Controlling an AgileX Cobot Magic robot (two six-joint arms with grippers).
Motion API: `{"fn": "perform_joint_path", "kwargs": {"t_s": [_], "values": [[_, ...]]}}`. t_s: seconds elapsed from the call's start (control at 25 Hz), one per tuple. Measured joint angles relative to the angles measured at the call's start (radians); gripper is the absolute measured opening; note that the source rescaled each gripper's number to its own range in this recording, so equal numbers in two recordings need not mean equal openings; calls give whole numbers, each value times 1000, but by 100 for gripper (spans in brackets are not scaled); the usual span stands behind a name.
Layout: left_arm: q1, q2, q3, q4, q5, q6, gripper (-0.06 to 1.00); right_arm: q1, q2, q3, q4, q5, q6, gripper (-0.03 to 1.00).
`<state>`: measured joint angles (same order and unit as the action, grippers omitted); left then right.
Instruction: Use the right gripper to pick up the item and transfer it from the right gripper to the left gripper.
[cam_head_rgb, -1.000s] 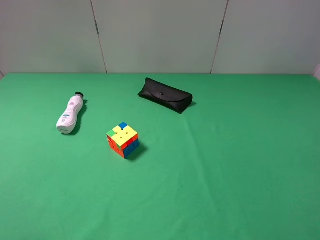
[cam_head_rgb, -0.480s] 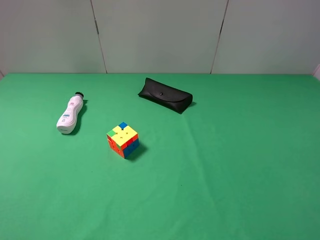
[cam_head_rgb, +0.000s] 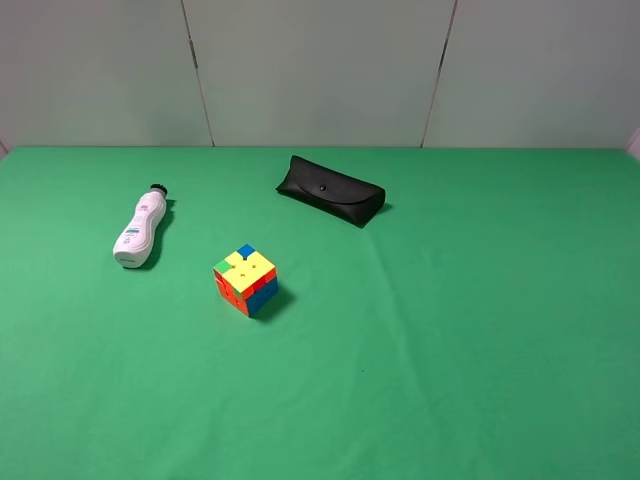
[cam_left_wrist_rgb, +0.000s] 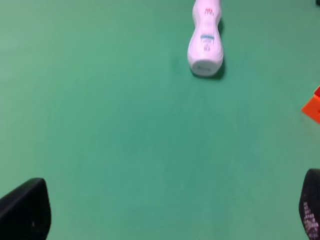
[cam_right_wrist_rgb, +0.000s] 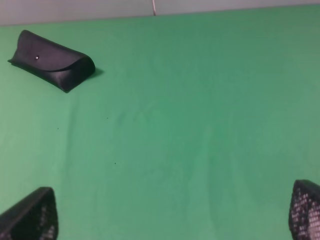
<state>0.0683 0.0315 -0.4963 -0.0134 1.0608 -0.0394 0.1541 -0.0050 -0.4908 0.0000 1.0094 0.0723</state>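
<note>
The item, a small white contoured bottle (cam_head_rgb: 140, 230) with a black cap, lies on its side on the green cloth at the left. In the left wrist view the same bottle (cam_left_wrist_rgb: 205, 41) lies well ahead of my left gripper (cam_left_wrist_rgb: 169, 215), whose two black fingertips stand far apart with only cloth between them. My right gripper (cam_right_wrist_rgb: 170, 215) is open too, its fingertips wide apart over bare cloth; the bottle does not show in that view. Neither arm appears in the exterior high view.
A multicoloured puzzle cube (cam_head_rgb: 245, 280) sits right of the bottle, nearer the front; an orange corner of the cube (cam_left_wrist_rgb: 313, 106) shows in the left wrist view. A black glasses case (cam_head_rgb: 331, 190) lies at the back centre, and this case (cam_right_wrist_rgb: 51, 60) is far ahead of the right gripper.
</note>
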Motion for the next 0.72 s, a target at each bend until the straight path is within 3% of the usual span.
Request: {"fn": "perform_joint_path", "kwargs": {"t_s": [0.72], "values": [[0, -38, 0, 13, 0, 13, 100, 0, 0, 0, 0, 1, 0, 100]]}}
